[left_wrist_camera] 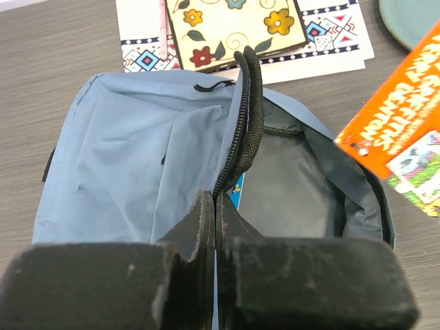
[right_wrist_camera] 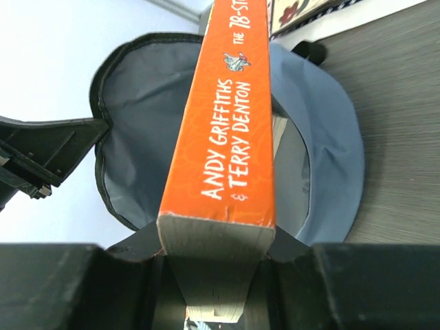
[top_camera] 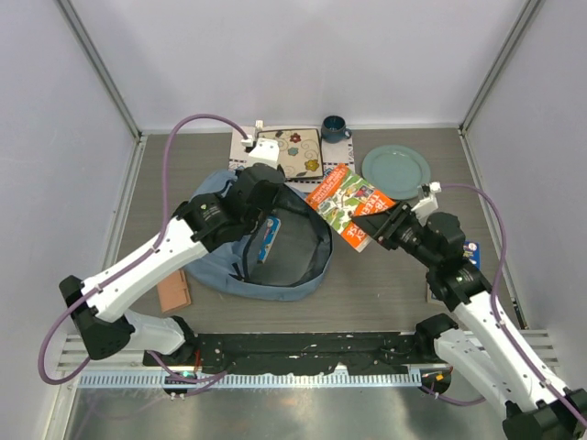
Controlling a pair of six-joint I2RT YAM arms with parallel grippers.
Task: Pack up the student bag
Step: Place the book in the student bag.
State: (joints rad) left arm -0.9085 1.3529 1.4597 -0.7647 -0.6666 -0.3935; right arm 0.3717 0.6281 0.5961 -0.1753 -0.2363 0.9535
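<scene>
The light-blue student bag (top_camera: 216, 271) lies on the table with its mouth open and the grey lining showing (left_wrist_camera: 289, 179). My left gripper (top_camera: 260, 196) is shut on the black zipper edge (left_wrist_camera: 245, 130) and holds that side of the mouth up; the fingertips meet in the left wrist view (left_wrist_camera: 216, 201). My right gripper (top_camera: 382, 225) is shut on one end of an orange book (top_camera: 347, 203), held tilted just right of the bag's mouth. In the right wrist view the book's spine (right_wrist_camera: 230, 124) points over the open bag (right_wrist_camera: 330, 158). A blue item (top_camera: 269, 236) lies inside the bag.
A white patterned mat (top_camera: 240, 147) with a floral square (top_camera: 292, 151) lies behind the bag. A dark blue mug (top_camera: 334, 126) and a teal plate (top_camera: 395, 170) stand at the back right. A brown flat piece (top_camera: 173, 291) lies left of the bag.
</scene>
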